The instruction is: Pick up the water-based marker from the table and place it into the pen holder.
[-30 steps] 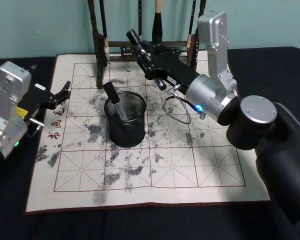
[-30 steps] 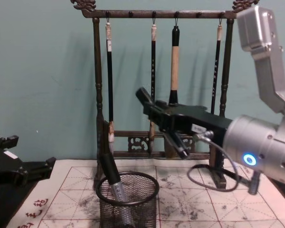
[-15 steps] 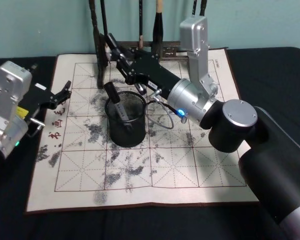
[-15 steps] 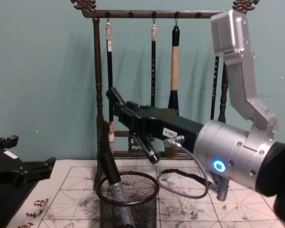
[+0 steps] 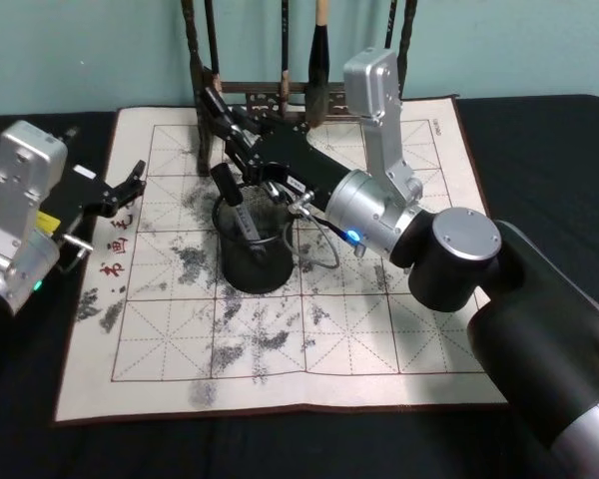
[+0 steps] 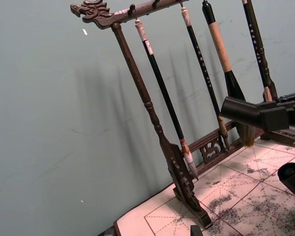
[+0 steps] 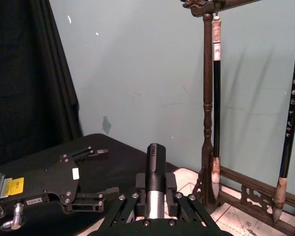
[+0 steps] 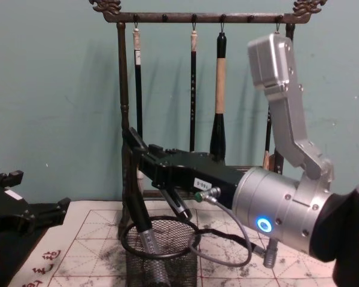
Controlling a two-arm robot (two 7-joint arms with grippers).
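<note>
My right gripper [image 5: 238, 135] is shut on the water-based marker [image 5: 220, 112], a black pen with a silver band, held tilted. In the chest view the marker [image 8: 139, 146] slants above the back rim of the pen holder [image 8: 161, 260], a small black mesh cup. In the right wrist view the marker [image 7: 156, 169] stands clamped between the fingers of my right gripper [image 7: 156, 191]. The pen holder [image 5: 252, 249] stands on the calligraphy mat, and another black marker [image 5: 232, 200] leans inside it. My left gripper [image 5: 130, 186] rests open at the mat's left edge.
The tall dark brush rack [image 5: 208, 90] hung with several brushes stands right behind the holder, close to the held marker's upper end. An ink-stained gridded mat [image 5: 379, 329] covers the black table. A cable loops from the right wrist beside the cup.
My right arm has swung left with the marker, from right of and behind the holder to over its back rim near the rack's left post. The left arm has not moved.
</note>
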